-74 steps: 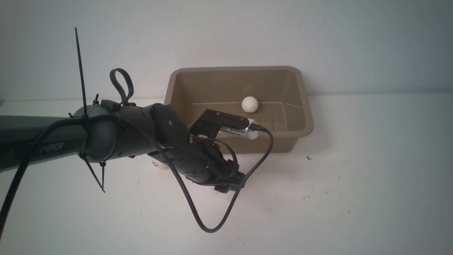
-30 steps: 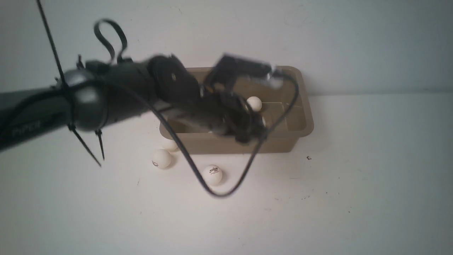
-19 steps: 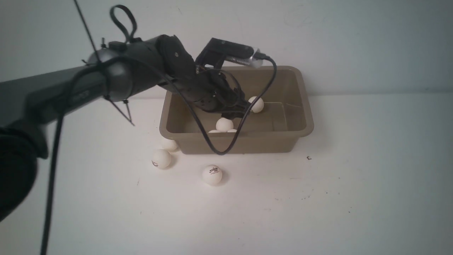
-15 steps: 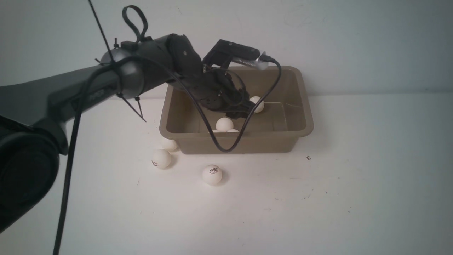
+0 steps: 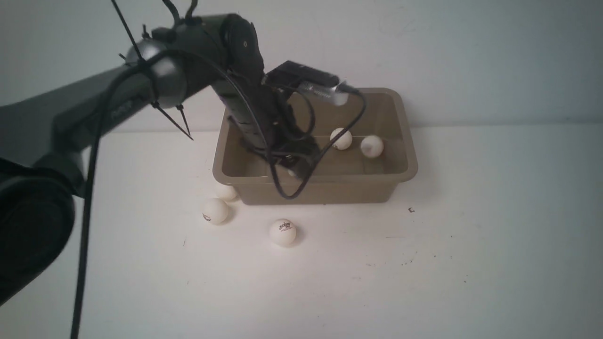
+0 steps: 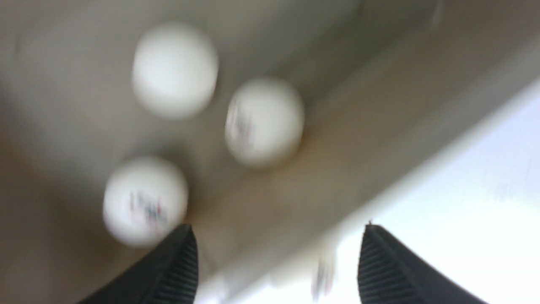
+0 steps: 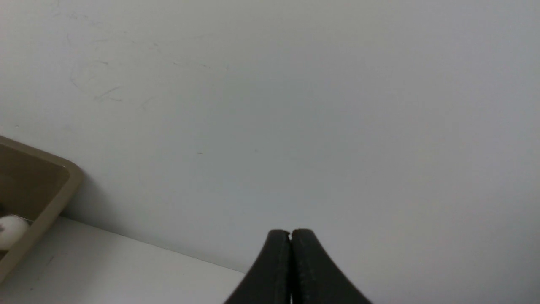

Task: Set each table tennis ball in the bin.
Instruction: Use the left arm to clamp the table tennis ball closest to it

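Left gripper (image 6: 277,231) spread wide, nothing between the ribbed black fingers (image 6: 177,270), lowered over the near left part of the bin (image 5: 409,141) and largely hidden in the front view behind the arm's own black cable (image 5: 282,196). Left wrist view blurred, yet showing three table tennis balls (image 6: 175,69) on the taupe floor beneath, two of them with faint dark print. From the front, two lying loose toward the far right of the bin: one ball (image 5: 340,139) by the back wall, a second ball (image 5: 372,146) near it, not touching. Three more out on the white table (image 5: 424,263): a third ball (image 5: 226,191) close by the bin's near left corner, a fourth ball (image 5: 215,210) just beside that, a fifth ball (image 5: 282,232) with a printed logo before the front wall. Right gripper (image 7: 290,232) clenched tight, empty, facing the bare wall (image 7: 295,105).
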Motion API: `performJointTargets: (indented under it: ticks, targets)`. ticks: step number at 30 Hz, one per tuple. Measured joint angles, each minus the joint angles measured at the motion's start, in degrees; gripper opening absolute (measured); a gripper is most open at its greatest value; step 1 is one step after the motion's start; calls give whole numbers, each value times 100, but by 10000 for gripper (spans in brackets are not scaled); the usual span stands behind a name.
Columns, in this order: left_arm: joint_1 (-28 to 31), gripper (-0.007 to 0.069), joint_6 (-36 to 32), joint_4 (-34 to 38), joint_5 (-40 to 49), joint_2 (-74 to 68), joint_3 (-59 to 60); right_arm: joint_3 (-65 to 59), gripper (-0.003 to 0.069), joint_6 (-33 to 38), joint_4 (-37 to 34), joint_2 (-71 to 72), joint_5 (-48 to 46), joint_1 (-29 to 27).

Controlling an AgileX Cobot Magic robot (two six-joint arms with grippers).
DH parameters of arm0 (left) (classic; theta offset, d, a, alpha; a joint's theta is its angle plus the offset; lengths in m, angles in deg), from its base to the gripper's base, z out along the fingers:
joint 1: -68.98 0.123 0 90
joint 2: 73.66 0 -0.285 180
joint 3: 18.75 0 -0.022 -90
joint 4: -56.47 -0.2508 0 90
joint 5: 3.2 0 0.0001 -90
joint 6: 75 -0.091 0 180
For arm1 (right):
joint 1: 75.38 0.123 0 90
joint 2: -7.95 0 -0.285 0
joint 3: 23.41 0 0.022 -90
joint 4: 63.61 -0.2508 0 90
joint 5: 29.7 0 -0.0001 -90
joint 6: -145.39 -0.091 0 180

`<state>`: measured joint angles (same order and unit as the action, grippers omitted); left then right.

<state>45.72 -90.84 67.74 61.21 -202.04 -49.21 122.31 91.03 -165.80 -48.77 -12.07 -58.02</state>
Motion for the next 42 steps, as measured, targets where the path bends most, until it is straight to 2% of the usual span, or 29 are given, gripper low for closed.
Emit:
performJointTargets:
  ticks: [3,11,14,19,28,42]
  targets:
    - [-52,444,109,-160,459,283,0,-6,-16,0,0,0,0,0]
    - [-573,436,452,-374,605,881,-44,-52,-16,-62,0,0,0,0]
    - [-741,436,592,-667,605,912,57,-52,-16,-113,0,0,0,0]
    - [-933,436,856,-1339,595,912,883,-52,-16,-133,0,0,0,0]
    - [-937,436,897,-1223,-646,912,1969,-52,-17,-133,0,0,0,0]
    - [-776,436,888,-1163,-1204,720,1996,-52,-17,-138,0,0,0,0]
